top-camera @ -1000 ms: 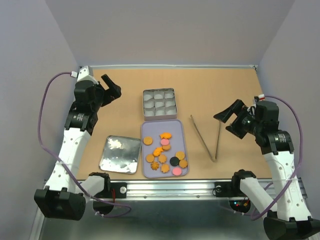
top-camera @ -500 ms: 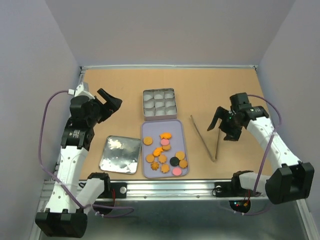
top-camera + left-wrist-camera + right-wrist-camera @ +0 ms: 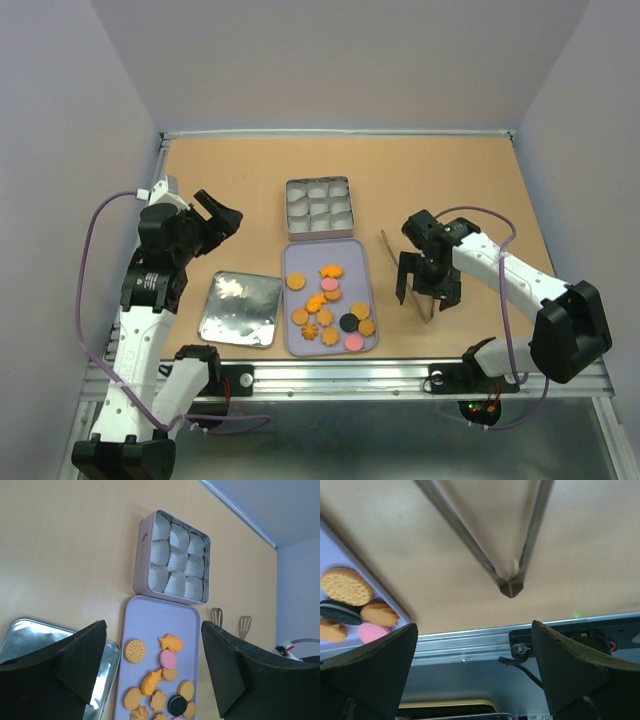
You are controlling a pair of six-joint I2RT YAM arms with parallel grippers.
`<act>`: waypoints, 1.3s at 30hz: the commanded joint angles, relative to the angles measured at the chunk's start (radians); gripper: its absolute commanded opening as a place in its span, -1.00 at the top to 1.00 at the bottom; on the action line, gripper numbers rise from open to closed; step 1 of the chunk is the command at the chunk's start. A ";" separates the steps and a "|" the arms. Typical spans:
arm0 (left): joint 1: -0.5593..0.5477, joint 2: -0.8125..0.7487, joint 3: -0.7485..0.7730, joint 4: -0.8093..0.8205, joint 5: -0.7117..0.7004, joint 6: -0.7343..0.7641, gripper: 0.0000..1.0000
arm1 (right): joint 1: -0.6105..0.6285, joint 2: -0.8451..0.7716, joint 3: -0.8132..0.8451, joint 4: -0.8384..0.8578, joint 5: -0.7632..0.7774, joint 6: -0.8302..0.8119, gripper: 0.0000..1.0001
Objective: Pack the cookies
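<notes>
Cookies (image 3: 328, 305) lie flat, scattered lengthwise down the lavender tray (image 3: 325, 250), lower centre of frame. Left gripper (image 3: 222, 208) released, holding nothing. Right gripper (image 3: 426, 292) released, straddling tongs (image 3: 392, 250).

1. Your left gripper (image 3: 152, 624): two black fingers (image 3: 75, 665) at the bottom edge, spread wide apart.
2. Lilac tin (image 3: 172, 562): you see nine white paper-lined cups, three by three.
3. Lilac tray (image 3: 165, 616): just beside the tin's near wall. It carries the cookies (image 3: 152, 681): orange-brown rounds, fish and flower shapes, two pink, one black.
4. Shiny metal lid (image 3: 30, 632): left of the tray, partly behind your finger.
5. Tongs tips (image 3: 216, 615): right of the tray, on the tan table (image 3: 65, 555).
</notes>
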 commanded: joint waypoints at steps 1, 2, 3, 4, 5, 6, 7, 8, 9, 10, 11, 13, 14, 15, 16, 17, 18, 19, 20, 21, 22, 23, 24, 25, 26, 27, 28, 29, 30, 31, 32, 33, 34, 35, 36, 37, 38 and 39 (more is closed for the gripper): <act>-0.004 -0.046 -0.007 -0.004 0.007 0.025 -0.74 | 0.000 -0.023 -0.066 0.006 0.066 0.083 -1.00; -0.004 -0.054 -0.010 -0.007 0.003 0.026 -0.74 | 0.000 -0.018 -0.078 0.009 0.072 0.092 -1.00; -0.004 -0.062 -0.013 -0.013 0.000 0.026 -0.74 | -0.002 -0.021 -0.088 0.013 0.080 0.095 -1.00; -0.004 -0.075 -0.017 -0.021 -0.004 0.028 -0.74 | -0.002 -0.024 -0.108 0.022 0.087 0.105 -1.00; -0.004 -0.080 -0.017 -0.027 -0.004 0.028 -0.74 | -0.002 -0.032 -0.118 0.032 0.088 0.109 -1.00; -0.002 -0.091 -0.017 -0.032 -0.006 0.029 -0.74 | 0.000 -0.041 -0.131 0.045 0.072 0.111 -1.00; -0.004 -0.097 -0.018 -0.042 -0.010 0.029 -0.74 | 0.000 -0.045 -0.158 0.071 0.066 0.118 -1.00; -0.004 -0.100 -0.018 -0.047 -0.013 0.029 -0.74 | 0.000 -0.047 -0.174 0.086 0.055 0.122 -1.00; -0.004 -0.109 -0.018 -0.053 -0.015 0.029 -0.74 | -0.002 -0.049 -0.189 0.127 0.029 0.123 -1.00; -0.004 -0.111 -0.018 -0.056 -0.016 0.029 -0.74 | -0.002 -0.050 -0.206 0.150 0.019 0.125 -1.00; -0.004 -0.115 -0.017 -0.061 -0.020 0.029 -0.73 | -0.002 -0.055 -0.233 0.169 0.015 0.131 -1.00; -0.004 -0.117 -0.006 -0.073 -0.027 0.034 -0.73 | -0.004 -0.067 -0.252 0.218 0.029 0.125 -1.00; -0.004 -0.115 -0.004 -0.076 -0.030 0.039 -0.73 | -0.005 -0.073 -0.263 0.230 0.040 0.123 -1.00; -0.004 -0.114 0.000 -0.081 -0.032 0.042 -0.73 | -0.010 -0.076 -0.270 0.243 0.048 0.122 -1.00; -0.002 -0.112 0.005 -0.088 -0.035 0.045 -0.73 | -0.017 -0.079 -0.278 0.273 0.052 0.122 -1.00; -0.004 -0.111 0.019 -0.093 -0.041 0.051 -0.73 | -0.033 -0.081 -0.272 0.287 0.064 0.117 -1.00; -0.004 -0.109 0.022 -0.098 -0.043 0.052 -0.73 | -0.037 -0.081 -0.269 0.299 0.071 0.120 -1.00; -0.004 -0.108 0.028 -0.101 -0.047 0.054 -0.73 | -0.048 -0.081 -0.270 0.304 0.066 0.138 -1.00; -0.004 -0.106 0.034 -0.107 -0.050 0.056 -0.73 | -0.080 -0.084 -0.279 0.315 0.028 0.141 -1.00; -0.004 -0.102 0.039 -0.108 -0.050 0.060 -0.72 | -0.167 -0.088 -0.305 0.365 -0.076 0.142 -1.00; -0.004 -0.100 0.046 -0.113 -0.050 0.062 -0.72 | -0.192 -0.090 -0.310 0.384 -0.084 0.148 -1.00; -0.004 -0.100 0.049 -0.111 -0.052 0.062 -0.72 | -0.203 -0.089 -0.307 0.393 -0.075 0.143 -1.00; -0.004 -0.097 0.054 -0.114 -0.056 0.063 -0.72 | -0.208 -0.066 -0.287 0.398 -0.039 0.113 -1.00; -0.004 -0.095 0.054 -0.116 -0.058 0.065 -0.72 | -0.209 -0.047 -0.278 0.396 -0.017 0.112 -1.00; -0.004 -0.094 0.063 -0.119 -0.059 0.065 -0.72 | -0.217 -0.005 -0.272 0.396 -0.012 0.093 -1.00; -0.004 -0.091 0.066 -0.122 -0.062 0.065 -0.72 | -0.218 0.014 -0.263 0.396 -0.012 0.086 -1.00; -0.004 -0.094 0.069 -0.124 -0.062 0.066 -0.72 | -0.218 0.037 -0.249 0.399 -0.012 0.079 -1.00; -0.004 -0.094 0.069 -0.124 -0.062 0.068 -0.72 | -0.217 0.056 -0.243 0.402 -0.011 0.074 -1.00; -0.004 -0.097 0.068 -0.125 -0.066 0.068 -0.72 | -0.218 0.069 -0.237 0.408 -0.009 0.066 -1.00; -0.004 -0.100 0.065 -0.128 -0.069 0.069 -0.72 | -0.218 0.097 -0.230 0.421 0.006 0.045 -1.00; -0.004 -0.102 0.063 -0.130 -0.069 0.068 -0.72 | -0.217 0.111 -0.215 0.425 0.018 0.033 -1.00; -0.002 -0.106 0.059 -0.130 -0.072 0.068 -0.72 | -0.218 0.125 -0.206 0.428 0.038 0.017 -1.00; -0.004 -0.109 0.056 -0.130 -0.069 0.068 -0.72 | -0.218 0.137 -0.191 0.428 0.051 0.004 -1.00; -0.004 -0.109 0.051 -0.130 -0.072 0.066 -0.72 | -0.218 0.163 -0.180 0.430 0.061 -0.013 -1.00; -0.004 -0.114 0.048 -0.131 -0.073 0.066 -0.72 | -0.217 0.171 -0.163 0.430 0.063 -0.015 -1.00; -0.004 -0.118 0.040 -0.131 -0.075 0.066 -0.72 | -0.218 0.194 -0.154 0.433 0.054 -0.023 -1.00; -0.004 -0.120 0.039 -0.131 -0.078 0.066 -0.72 | -0.218 0.204 -0.142 0.431 0.048 -0.023 -1.00; -0.004 -0.122 0.036 -0.131 -0.079 0.068 -0.72 | -0.218 0.212 -0.117 0.431 0.045 -0.030 -1.00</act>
